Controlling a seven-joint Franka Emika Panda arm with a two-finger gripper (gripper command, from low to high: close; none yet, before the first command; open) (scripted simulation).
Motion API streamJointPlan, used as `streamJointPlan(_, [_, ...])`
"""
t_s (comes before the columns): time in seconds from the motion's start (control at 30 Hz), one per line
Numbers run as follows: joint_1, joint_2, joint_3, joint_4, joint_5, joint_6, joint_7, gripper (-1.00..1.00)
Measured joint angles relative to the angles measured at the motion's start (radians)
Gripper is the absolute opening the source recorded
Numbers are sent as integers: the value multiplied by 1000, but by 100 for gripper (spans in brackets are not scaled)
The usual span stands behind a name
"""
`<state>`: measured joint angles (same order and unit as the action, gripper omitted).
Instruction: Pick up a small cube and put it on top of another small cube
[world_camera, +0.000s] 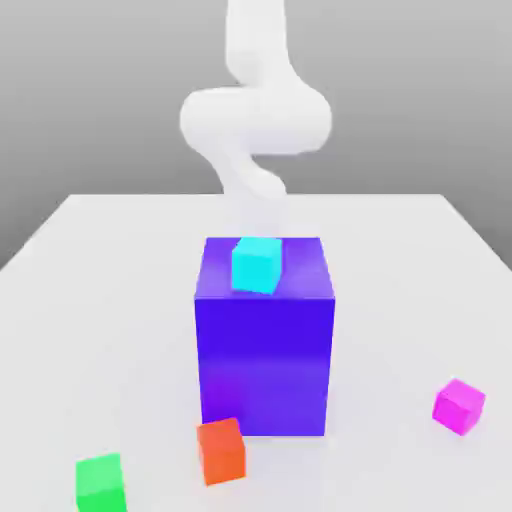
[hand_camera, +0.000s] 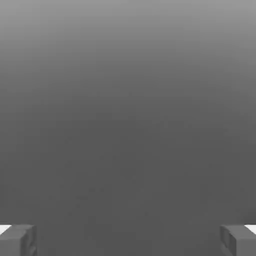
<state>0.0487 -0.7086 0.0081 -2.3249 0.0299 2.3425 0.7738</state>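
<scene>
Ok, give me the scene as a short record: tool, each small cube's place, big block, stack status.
tool: open, nothing between its fingertips
cyan cube: on top of the large blue-violet block, the cube at
red-orange cube: on the table, in front of the block
green cube: on the table, near edge, exterior view's left
magenta cube: on the table, exterior view's right
stack: no small cube on another small cube yet
</scene>
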Motion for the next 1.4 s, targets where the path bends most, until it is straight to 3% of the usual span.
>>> streamJointPlan(0.3, [158,332,73,-90,85,153,-77,0])
streamJointPlan(0.5, [237,549,153,-150,84,256,-88,0])
streamJointPlan(0.77, [373,842,205,-230,-77,394,14,0])
streamJointPlan(0.97, [468,1060,121,-215,-206,543,105,0])
streamJointPlan(1.0, [480,1092,107,-208,-217,568,114,-100])
streamJointPlan(1.23, [483,1098,104,-207,-223,574,118,-100])
streamJointPlan(1.4, [440,943,162,-240,-148,452,61,-100])
